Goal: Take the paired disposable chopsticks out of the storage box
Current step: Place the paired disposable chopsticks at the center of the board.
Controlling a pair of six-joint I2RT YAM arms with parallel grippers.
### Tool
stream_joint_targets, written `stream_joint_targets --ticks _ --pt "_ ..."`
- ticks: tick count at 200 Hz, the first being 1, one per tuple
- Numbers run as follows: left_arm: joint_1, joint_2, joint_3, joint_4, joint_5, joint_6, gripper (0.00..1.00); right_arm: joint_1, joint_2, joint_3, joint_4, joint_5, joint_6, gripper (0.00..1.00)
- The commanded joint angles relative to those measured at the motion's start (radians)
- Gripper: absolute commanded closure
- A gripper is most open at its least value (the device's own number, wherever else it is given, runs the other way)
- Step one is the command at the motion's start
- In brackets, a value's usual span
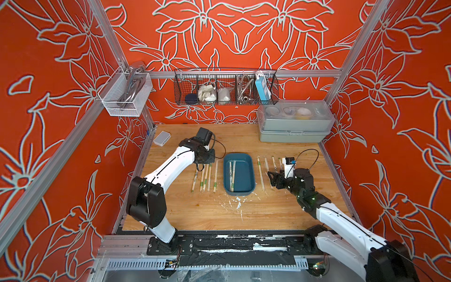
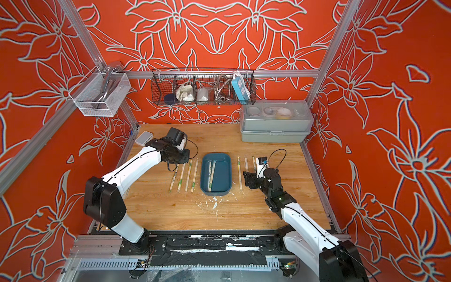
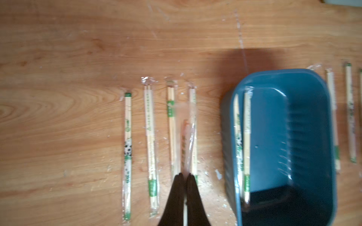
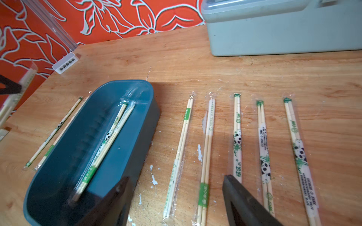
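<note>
storage box (image 1: pixel 244 174): a dark teal tray with no lid stood in the middle of the bench (image 1: pixel 219 214), its long sides running from the near edge toward the far edge.
paired disposable chopsticks (image 4: pixel 109 140): two sleeved pairs lay lengthwise in the box, close together along its left wall.
left row (image 3: pixel 148 137): four sleeved pairs lay side by side on the bench between the box and the left edge, each apart from the next.
right row (image 4: pixel 237 137): five sleeved pairs lay side by side on the bench between the box and the right edge.
left jaws: they were pressed together on one sleeved pair (image 3: pixel 185 137), blurred in the left wrist view and held over the left row.
right jaws: they were spread wide with nothing between them, over the right row just beside the box.
grey lidded case (image 1: pixel 295 127): it sat at the far right corner of the bench.
white hub (image 1: pixel 162 138): it sat at the far left corner.
</note>
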Motion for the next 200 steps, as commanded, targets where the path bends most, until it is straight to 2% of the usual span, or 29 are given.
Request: stream_joint_targets --ticks 1,39,78,143,200 --pt "0.065 -0.003 -0.043 0.044 -0.012 0.116 1.0 0.014 0.003 -0.018 0.059 -0.049 -0.012 0.21" --pt "0.175 0.052 -0.099 0.141 0.025 0.165 1.0 0.022 0.013 -0.02 0.067 -0.045 -0.015 0.22" --pt "0.237 0.12 -0.094 0.162 -0.013 0.194 1.0 0.025 0.035 -0.014 0.074 -0.049 -0.019 0.22" --pt "0.25 0.229 -0.074 0.157 -0.04 0.209 1.0 0.033 0.038 -0.015 0.076 -0.033 -0.021 0.22" --pt "0.25 0.258 -0.056 0.154 -0.083 0.193 1.0 0.034 0.043 -0.014 0.082 -0.034 -0.02 0.22"
